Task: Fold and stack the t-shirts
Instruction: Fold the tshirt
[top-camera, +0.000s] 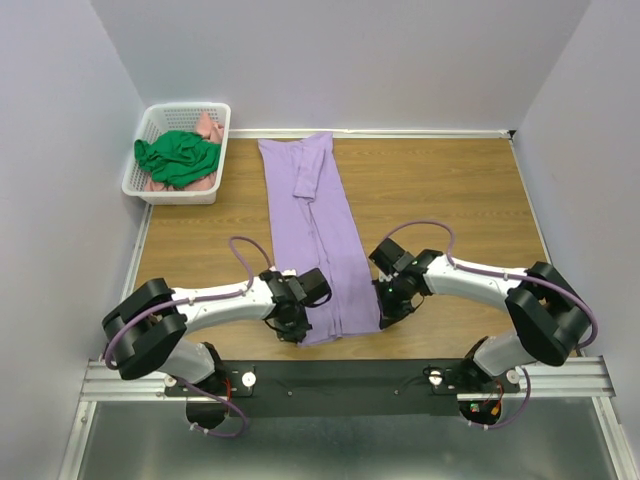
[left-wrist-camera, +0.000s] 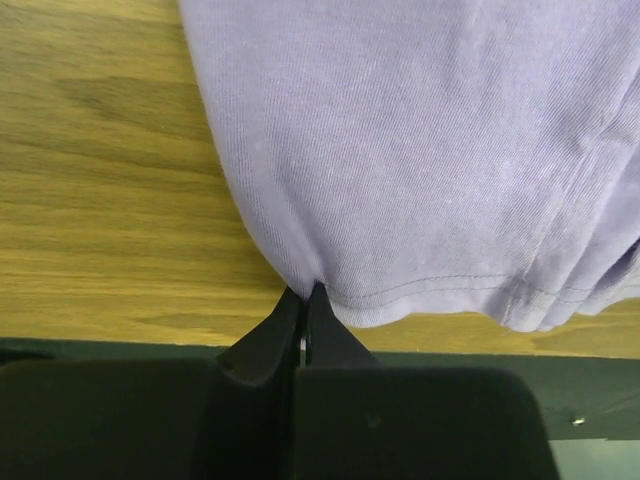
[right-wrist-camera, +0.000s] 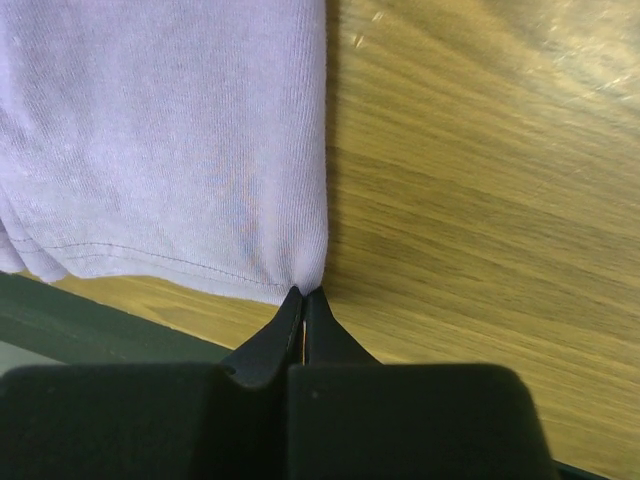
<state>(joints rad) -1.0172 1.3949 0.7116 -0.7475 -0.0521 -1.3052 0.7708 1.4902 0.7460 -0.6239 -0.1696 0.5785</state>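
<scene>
The pink t-shirt (top-camera: 208, 128) is mostly hidden under the green t-shirt (top-camera: 178, 157) in the ten-o'clock basket (top-camera: 140, 182), while the purple t-shirt (top-camera: 320, 240), a central strip running twelve to six, has its near hem corners pinched by the left gripper (left-wrist-camera: 304, 300) and the right gripper (right-wrist-camera: 302, 298).

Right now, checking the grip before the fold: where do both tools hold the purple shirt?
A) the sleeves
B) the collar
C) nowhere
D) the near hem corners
D: in the wrist views the left tool and right tool are each shut on a corner of the purple shirt's stitched hem.
</scene>
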